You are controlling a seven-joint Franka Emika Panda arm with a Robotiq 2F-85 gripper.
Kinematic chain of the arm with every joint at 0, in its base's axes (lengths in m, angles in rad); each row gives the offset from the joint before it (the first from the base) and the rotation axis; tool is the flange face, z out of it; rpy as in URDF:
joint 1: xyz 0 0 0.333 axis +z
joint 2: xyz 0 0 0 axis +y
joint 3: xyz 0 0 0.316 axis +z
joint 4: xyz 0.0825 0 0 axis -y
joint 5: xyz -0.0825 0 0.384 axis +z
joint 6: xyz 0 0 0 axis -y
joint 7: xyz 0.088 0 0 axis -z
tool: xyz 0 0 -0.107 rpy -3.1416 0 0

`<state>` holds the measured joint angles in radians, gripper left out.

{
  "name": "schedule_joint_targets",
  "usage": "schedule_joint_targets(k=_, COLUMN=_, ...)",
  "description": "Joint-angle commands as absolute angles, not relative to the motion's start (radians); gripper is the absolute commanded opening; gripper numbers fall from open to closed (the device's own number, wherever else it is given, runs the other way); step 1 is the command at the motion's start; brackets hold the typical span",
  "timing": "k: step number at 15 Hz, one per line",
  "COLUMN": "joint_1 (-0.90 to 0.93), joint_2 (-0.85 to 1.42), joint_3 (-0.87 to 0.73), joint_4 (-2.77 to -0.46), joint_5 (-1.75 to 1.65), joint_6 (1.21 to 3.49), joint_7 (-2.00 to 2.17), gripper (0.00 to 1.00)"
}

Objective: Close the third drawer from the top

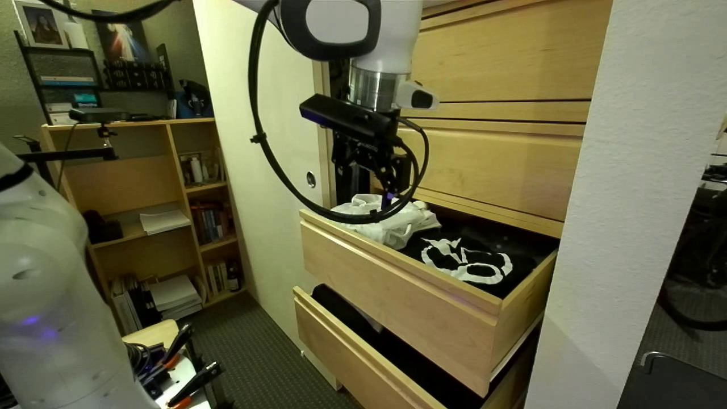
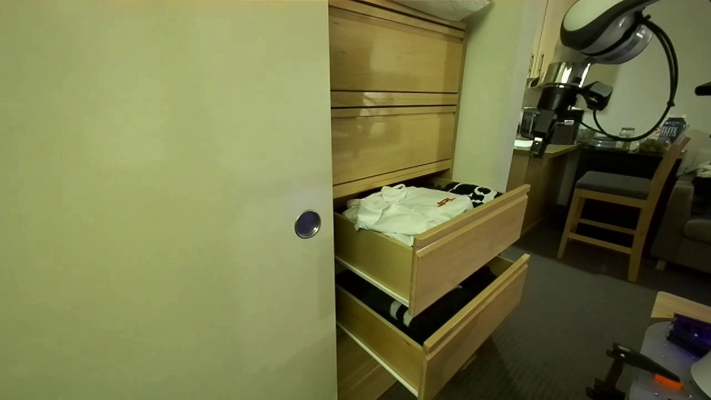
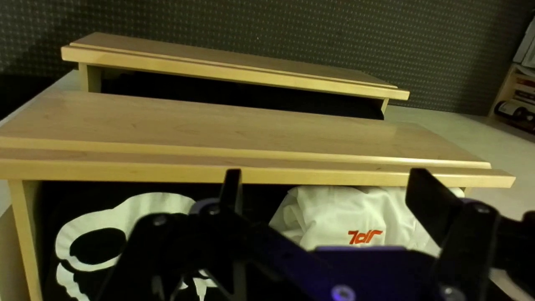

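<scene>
Gripper [image 3: 325, 174] spread wide, holding nothing!
Best push the third drawer [image 1: 397, 295] from outside, mid-front, square and steady.

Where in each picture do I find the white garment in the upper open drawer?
In an exterior view: white garment, slightly below and right of centre.
In an exterior view: white garment, slightly right of centre.
Wrist view: white garment, lower half, right of centre.
Shared landmark: black cloth with white print, beside it in the upper open drawer.
</scene>
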<state>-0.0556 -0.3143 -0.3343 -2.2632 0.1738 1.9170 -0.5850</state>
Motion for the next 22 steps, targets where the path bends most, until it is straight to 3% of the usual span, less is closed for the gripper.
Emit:
schedule_joint_targets(k=1, joint_1=-0.086, joint_2=-0.335, joint_3=-0.304, joint_4=-2.347, joint_5=0.139, joint_6=1.977, joint_7=-0.616, gripper=1.0)
schedule_joint_targets(k=22, joint_1=-0.076, joint_2=-0.155, joint_3=-0.248, joint_4=-2.468, joint_5=0.065, joint_6=2.276, joint_7=-0.614, gripper=1.0)
